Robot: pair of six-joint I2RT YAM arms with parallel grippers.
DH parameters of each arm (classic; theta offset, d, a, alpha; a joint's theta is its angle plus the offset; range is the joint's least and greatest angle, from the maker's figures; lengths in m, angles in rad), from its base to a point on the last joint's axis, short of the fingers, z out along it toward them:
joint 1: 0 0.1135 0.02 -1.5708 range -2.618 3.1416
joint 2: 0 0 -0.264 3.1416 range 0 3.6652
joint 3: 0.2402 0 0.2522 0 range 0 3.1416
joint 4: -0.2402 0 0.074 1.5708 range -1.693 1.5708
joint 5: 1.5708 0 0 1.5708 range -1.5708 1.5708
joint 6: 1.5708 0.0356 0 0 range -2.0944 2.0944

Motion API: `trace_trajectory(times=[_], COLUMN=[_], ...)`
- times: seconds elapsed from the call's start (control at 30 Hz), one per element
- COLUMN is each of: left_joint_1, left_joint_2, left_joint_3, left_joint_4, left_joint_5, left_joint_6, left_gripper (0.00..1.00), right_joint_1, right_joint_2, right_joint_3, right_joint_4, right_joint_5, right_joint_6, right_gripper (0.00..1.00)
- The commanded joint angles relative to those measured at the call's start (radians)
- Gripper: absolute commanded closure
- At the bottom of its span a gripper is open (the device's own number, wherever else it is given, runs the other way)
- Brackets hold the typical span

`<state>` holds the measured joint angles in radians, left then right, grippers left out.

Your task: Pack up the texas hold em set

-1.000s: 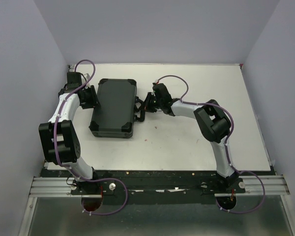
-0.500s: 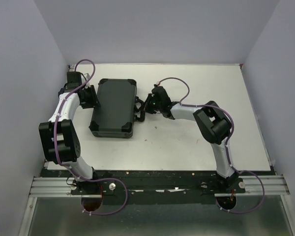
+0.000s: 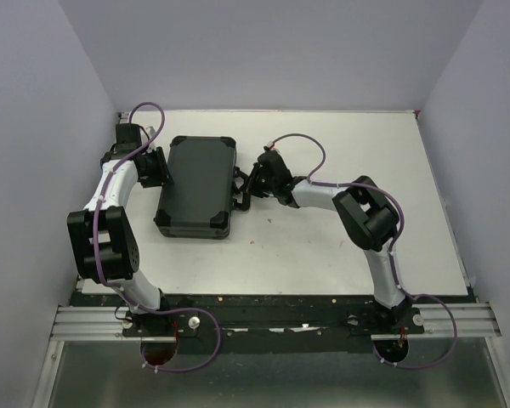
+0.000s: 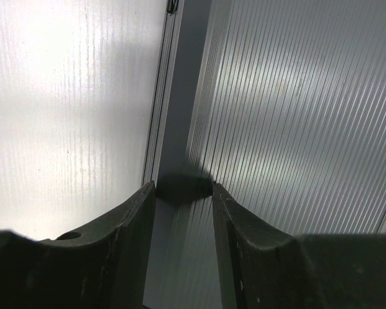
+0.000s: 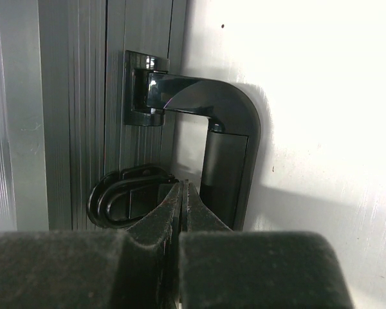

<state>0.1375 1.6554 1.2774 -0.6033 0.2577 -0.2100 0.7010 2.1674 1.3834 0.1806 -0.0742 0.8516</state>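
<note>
Case point(image 3: 200, 183) shut near table's point(image 3: 340, 246) far-left corner; right gripper point(image 5: 182, 193), fingers pinched together, should push latch point(image 5: 122, 196) squarely; left gripper point(image 4: 181, 193), fingers apart, should brace.

White arm links point(image 3: 109, 185) with black joints point(image 3: 106, 246), looping purple cables point(image 3: 147, 105)

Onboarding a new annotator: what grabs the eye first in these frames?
The closed black case lies left of centre on the white table, with an arm at each side. The right hand, fingers pressed together, points at the latch beside the case's handle. The left hand sits at the opposite edge, fingers apart.
</note>
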Motion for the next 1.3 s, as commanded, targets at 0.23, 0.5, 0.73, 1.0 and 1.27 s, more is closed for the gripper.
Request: trace_trajectory(times=[0.23, 0.5, 0.73, 1.0, 1.27], left_joint_1=[-0.004, -0.004, -0.006, -0.004, -0.007], left_joint_2=[0.029, 0.029, 0.027, 0.023, 0.02], left_joint_3=[0.007, 0.005, 0.004, 0.002, 0.0], left_joint_4=[0.005, 0.005, 0.005, 0.007, 0.008], left_joint_5=[0.023, 0.026, 0.031, 0.037, 0.049], left_joint_6=[-0.002, -0.003, -0.005, -0.006, -0.009], left_gripper=[0.53, 0.53, 0.53, 0.54, 0.54], right_joint_1=[0.103, 0.115, 0.13, 0.155, 0.153], right_joint_2=[0.068, 0.081, 0.092, 0.095, 0.109], right_joint_3=[0.0, 0.037, 0.074, 0.086, 0.108], right_joint_4=[-0.156, -0.153, -0.22, -0.283, -0.299], right_joint_5=[-0.061, -0.094, -0.069, -0.021, 0.01], right_joint_6=[-0.042, -0.077, -0.097, -0.049, -0.029], right_gripper=[0.93, 0.93, 0.93, 0.95, 0.96])
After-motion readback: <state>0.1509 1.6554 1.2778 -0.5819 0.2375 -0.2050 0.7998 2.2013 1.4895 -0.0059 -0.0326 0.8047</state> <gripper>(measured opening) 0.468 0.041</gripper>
